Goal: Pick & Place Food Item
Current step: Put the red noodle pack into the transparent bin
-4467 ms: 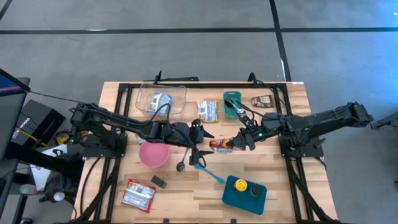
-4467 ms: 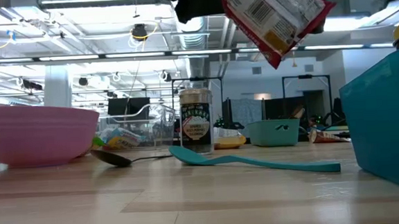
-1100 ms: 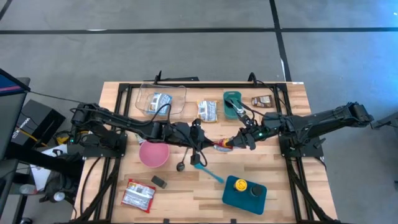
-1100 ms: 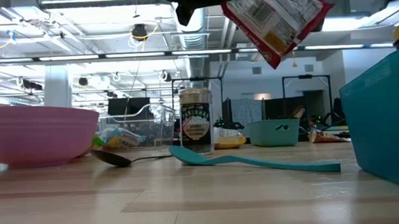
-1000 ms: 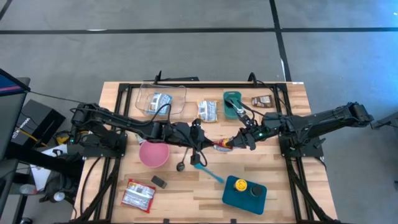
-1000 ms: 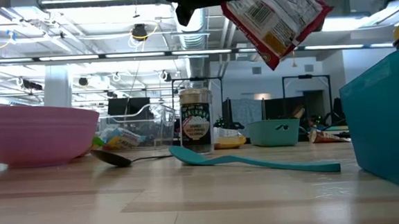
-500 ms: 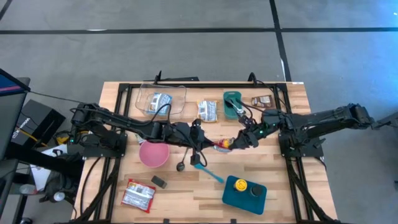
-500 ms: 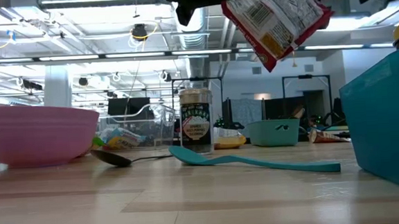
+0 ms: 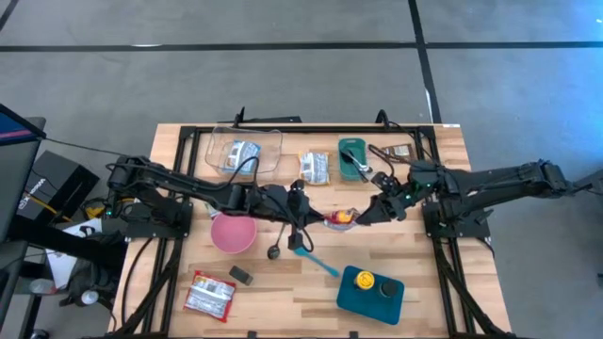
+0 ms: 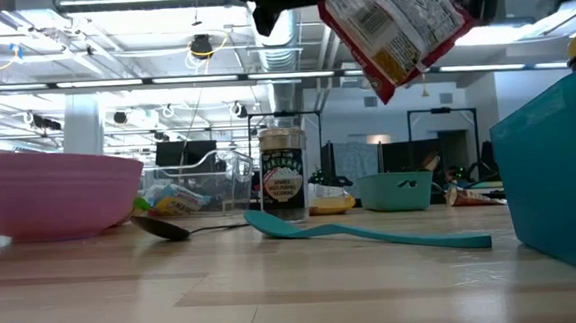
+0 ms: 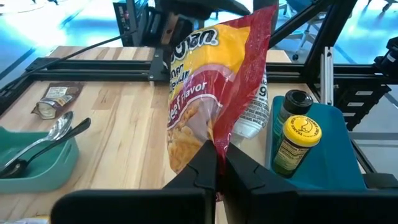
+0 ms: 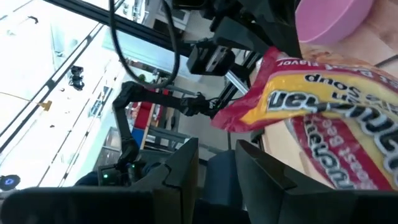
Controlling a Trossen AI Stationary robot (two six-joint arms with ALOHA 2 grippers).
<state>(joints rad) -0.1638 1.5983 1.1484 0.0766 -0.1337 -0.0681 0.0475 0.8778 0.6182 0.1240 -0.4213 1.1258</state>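
Note:
A red and yellow noodle packet hangs in the air over the middle of the table; it also shows in the low view. My left gripper reaches in from the table's left and is shut on the packet. My right gripper stands just to the packet's right, clear of it. In the right wrist view the right gripper is open, with the packet lying beyond the fingers. My left gripper pinches the packet's edge between its two shut fingers, coming level from the table's left. The packet sticks out past the fingertips toward the right, tilted, and is lifted well clear of the table.
A pink bowl, a black spoon and a teal spatula lie below the arms. A teal box with a yellow-capped bottle stands near right. A clear container, a teal bowl and snack packets sit at the far side.
My right gripper has drawn back from the packet toward the table's right edge, and its arm has shifted toward the far edge. The packet stays in my left gripper, nearly where it was and clear of the table.

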